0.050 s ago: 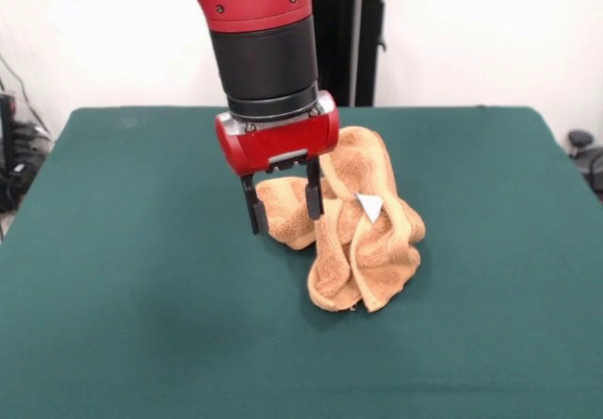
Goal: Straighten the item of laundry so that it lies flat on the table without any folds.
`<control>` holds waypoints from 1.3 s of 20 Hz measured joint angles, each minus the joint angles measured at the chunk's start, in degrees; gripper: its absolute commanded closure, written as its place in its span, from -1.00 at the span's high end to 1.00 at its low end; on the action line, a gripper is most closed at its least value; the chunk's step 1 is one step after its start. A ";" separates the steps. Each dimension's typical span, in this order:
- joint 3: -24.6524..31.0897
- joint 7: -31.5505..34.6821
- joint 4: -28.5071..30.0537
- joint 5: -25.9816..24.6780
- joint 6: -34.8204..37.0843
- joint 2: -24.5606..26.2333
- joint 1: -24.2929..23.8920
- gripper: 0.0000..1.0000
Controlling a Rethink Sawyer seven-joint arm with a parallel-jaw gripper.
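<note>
The towel (pixel 363 240) lies crumpled in thick folds near the middle of the green desk (pixel 141 325), its small white tag (pixel 369 206) facing up. Above its left part, the jaws (pixel 283 208) hang open, fingers over a fold without closing on it. The red arm hides the towel's far edge.

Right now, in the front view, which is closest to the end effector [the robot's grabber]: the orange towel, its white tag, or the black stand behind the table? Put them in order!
1. Crumpled orange-tan terry towel: right at the end effector.
2. Small white tag: on the towel, picture-right.
3. Black stand: behind the dark green table.
</note>
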 measured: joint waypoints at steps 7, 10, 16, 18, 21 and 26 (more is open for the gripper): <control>0.15 0.00 -0.01 -0.18 -0.01 0.06 -0.17 1.00; 0.15 0.00 -0.01 -0.26 -0.21 0.27 -0.18 1.00; 0.19 0.00 -0.02 -0.53 -1.28 1.78 -0.18 1.00; 0.19 0.00 -0.02 -0.56 -1.50 1.97 -0.19 1.00; 0.19 0.00 -0.02 -0.67 -2.08 2.70 -0.18 1.00; 0.20 0.00 -0.02 -0.84 -3.55 4.27 -0.18 1.00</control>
